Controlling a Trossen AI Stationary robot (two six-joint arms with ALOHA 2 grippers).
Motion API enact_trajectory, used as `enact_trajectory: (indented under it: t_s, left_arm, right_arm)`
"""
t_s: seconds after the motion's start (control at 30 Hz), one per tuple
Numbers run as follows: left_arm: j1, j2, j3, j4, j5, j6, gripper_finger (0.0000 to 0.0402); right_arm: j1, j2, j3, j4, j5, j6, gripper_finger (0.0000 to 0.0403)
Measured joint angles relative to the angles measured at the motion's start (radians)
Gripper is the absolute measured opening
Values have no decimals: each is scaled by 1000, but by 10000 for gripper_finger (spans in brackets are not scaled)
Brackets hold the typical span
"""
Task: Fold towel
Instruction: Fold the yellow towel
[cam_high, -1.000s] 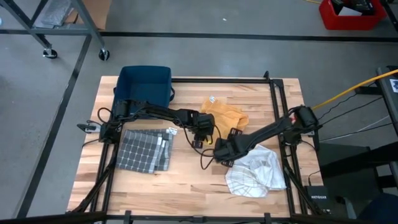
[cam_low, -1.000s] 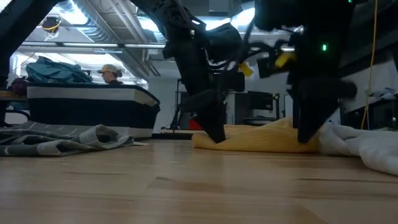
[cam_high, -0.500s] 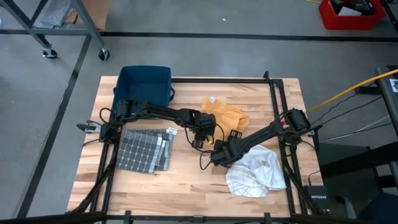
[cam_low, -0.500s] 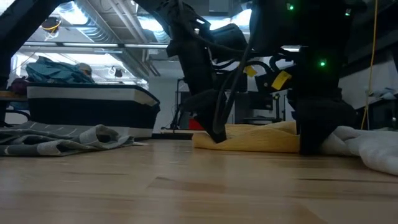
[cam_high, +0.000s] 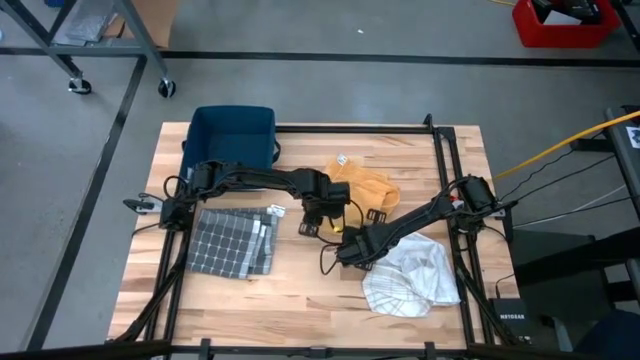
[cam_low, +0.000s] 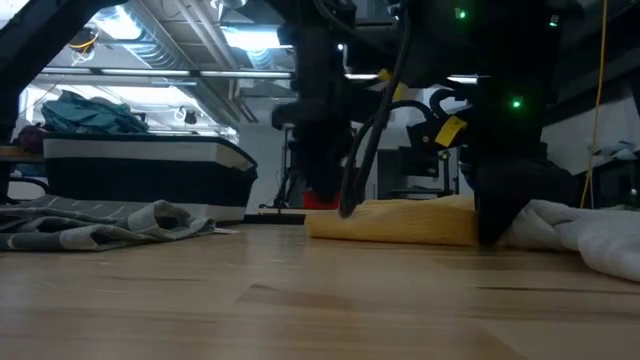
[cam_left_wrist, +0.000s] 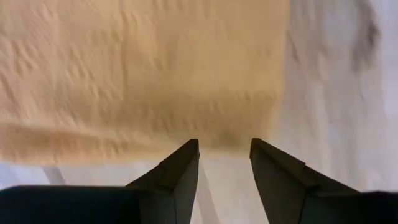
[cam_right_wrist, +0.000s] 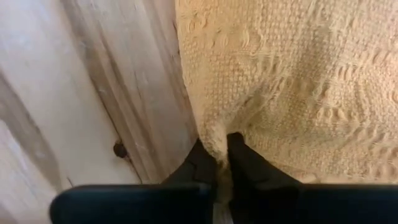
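The right gripper's (cam_right_wrist: 216, 163) fingers have pinched shut on the near edge of the yellow knitted towel (cam_right_wrist: 292, 81) on the wooden bench (cam_high: 300, 280), while the left gripper's (cam_left_wrist: 224, 163) fingers stand half-open, empty, at another edge, so the grasping step looks under way and closing the left seems next.

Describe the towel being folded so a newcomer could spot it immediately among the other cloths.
On the wooden table, look just right of centre, where both arms meet. The yellow towel lies there, right gripper pinching its edge. It alone is yellow: the others are grey-checked and white.

Coarse-woven yellow cloth towel (cam_right_wrist: 292, 81) on matt, grained wooden table (cam_right_wrist: 93, 93)
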Motion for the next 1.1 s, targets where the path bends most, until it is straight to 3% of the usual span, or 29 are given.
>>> enact_trajectory:
  t_s: [0.2,0.47,0.73,1.1]
  left_arm:
    - [-35,-2,0,-110,0,-8,139]
    - [-78,-3,-12,-9,0,46,139]
    - [-85,7,-12,118,-19,153,141]
    - [-89,27,-113,172,-79,182,222]
  right_arm:
    - [0,0,0,1,0,5,53]
    - [0,0,0,2,0,5,21]
    - [0,0,0,4,-5,5,48]
    - [0,-1,0,5,-18,-1,32]
